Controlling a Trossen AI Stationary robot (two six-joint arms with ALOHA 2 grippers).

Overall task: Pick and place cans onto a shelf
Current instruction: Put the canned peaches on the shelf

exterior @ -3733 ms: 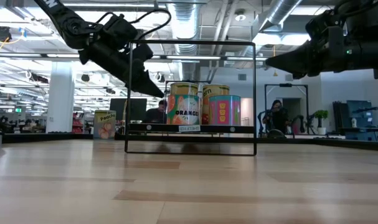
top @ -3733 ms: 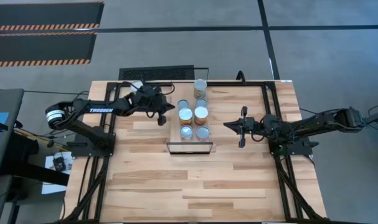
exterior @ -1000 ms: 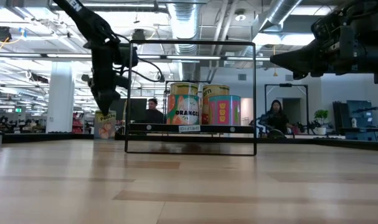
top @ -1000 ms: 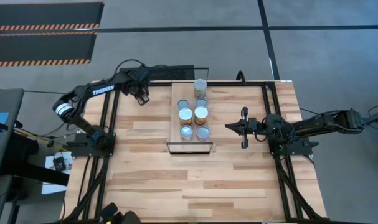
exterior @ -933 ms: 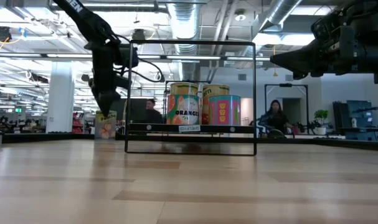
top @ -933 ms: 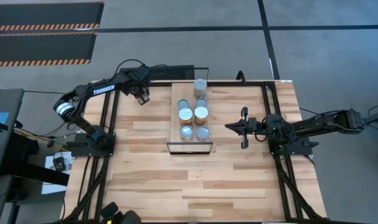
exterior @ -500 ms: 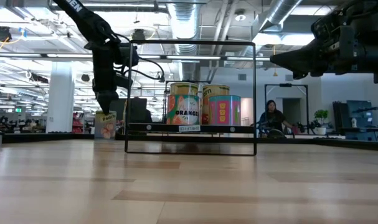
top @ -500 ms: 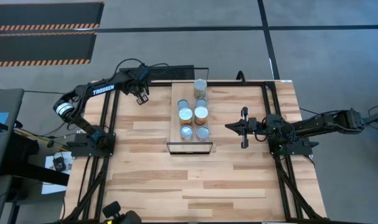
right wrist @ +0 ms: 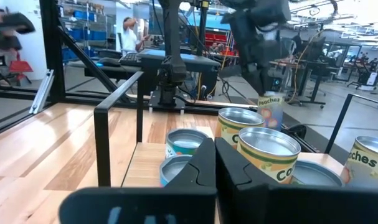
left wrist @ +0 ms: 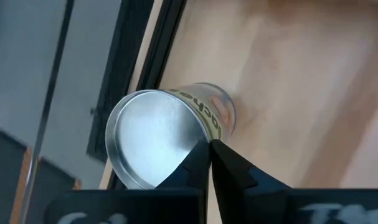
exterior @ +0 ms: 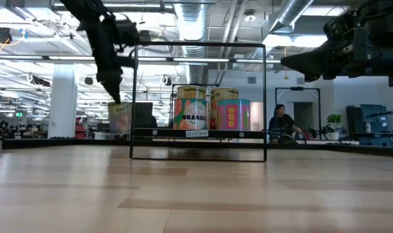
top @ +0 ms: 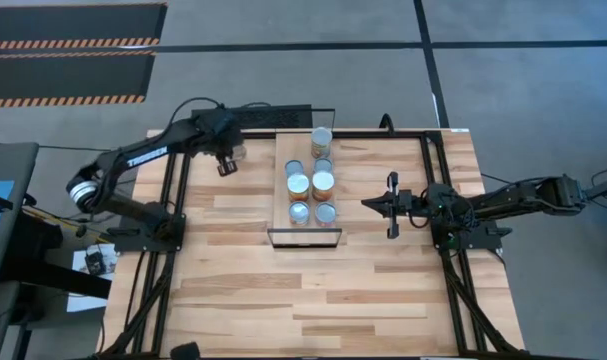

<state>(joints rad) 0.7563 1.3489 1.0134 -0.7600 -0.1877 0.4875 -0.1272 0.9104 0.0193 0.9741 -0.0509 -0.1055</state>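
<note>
My left gripper [top: 226,163] is at the table's far left, shut on a peach-labelled can [exterior: 120,118] with a silver top [left wrist: 152,138]. The can also shows in the right wrist view [right wrist: 271,109]. The shelf [top: 281,200], a light-wood plank in a black frame, stands mid-table. Several cans [top: 299,185] stand on it, among them an orange-labelled one [exterior: 190,108]. My right gripper [top: 368,202] is shut and empty, right of the shelf and pointing at it. My left gripper pinches the can at its top rim [left wrist: 204,138], on one side of the can, between its two fingers [left wrist: 233,169]. The fingers come from above, pointing down. The can hangs upright below them [exterior: 120,126], lifted clear of the table.
The shelf's tall black wire frame [exterior: 135,97] stands just right of the held can. Black rails [top: 173,190] run along both table sides. The near half of the table [top: 313,290] is bare wood. People show in the room behind the table [exterior: 281,123].
My left gripper has moved away from the shelf and picked up the peach can. The can, which stood on the table, is now lifted clear and still upright. My right arm has kept still.
</note>
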